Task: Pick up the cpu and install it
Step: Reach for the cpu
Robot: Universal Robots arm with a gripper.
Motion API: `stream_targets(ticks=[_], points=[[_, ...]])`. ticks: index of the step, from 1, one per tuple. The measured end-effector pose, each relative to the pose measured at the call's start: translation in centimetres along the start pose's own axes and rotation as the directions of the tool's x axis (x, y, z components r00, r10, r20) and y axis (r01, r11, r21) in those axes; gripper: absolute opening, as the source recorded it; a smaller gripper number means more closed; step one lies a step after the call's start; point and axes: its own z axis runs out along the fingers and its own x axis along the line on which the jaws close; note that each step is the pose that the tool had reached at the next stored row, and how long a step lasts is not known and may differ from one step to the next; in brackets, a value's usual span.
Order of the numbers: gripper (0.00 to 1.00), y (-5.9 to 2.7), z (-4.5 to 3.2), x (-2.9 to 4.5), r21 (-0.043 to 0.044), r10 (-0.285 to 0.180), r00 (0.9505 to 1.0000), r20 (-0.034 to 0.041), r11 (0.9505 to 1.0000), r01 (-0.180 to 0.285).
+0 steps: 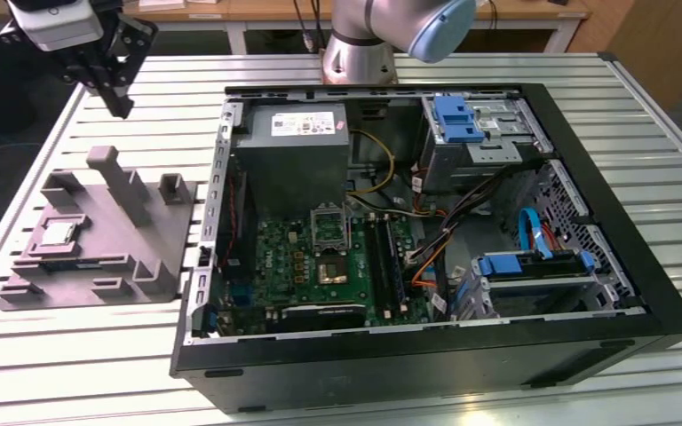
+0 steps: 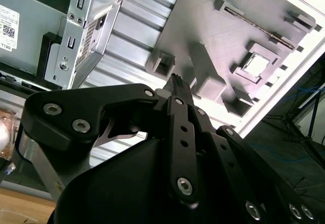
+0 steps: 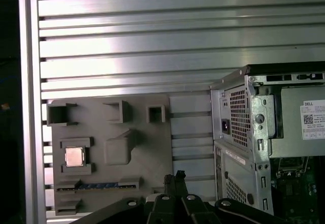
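Cpu [image 1: 57,232]: small flat square chip with a pale silvery-grey metal top and a darker rim. It lies flat, top face up, seated in a square framed recess of the grey moulded tray [image 1: 104,266], on the tray's side toward the exterior view's left. The tray rests on the slatted worktop [image 1: 57,373], beside the open computer case [image 1: 436,373].

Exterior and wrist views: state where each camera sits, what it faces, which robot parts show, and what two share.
Exterior view: off the arm, raised, looking down into the open black metal computer case; grey robot arm behind, black end effector beside the grey moulded plastic tray.
First wrist view: on the wrist, facing straight down past the end effector at tray and case.
Second wrist view: on the wrist, slanting along the end effector towards the tray.
Shared: both wrist views show the small silvery square cpu in the tray.
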Motion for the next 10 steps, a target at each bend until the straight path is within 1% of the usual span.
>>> stream_targets(ticks=[6, 10], points=[[0.11, -0.02, 0.02, 0.31, 0.0000, 0.000, 1.0000, -0.0006, 1.0000, 0.000], [0.11, -0.08, 0.05, 1.06, 0.0001, 0.000, 1.0000, -0.0011, 1.0000, 0.000]])
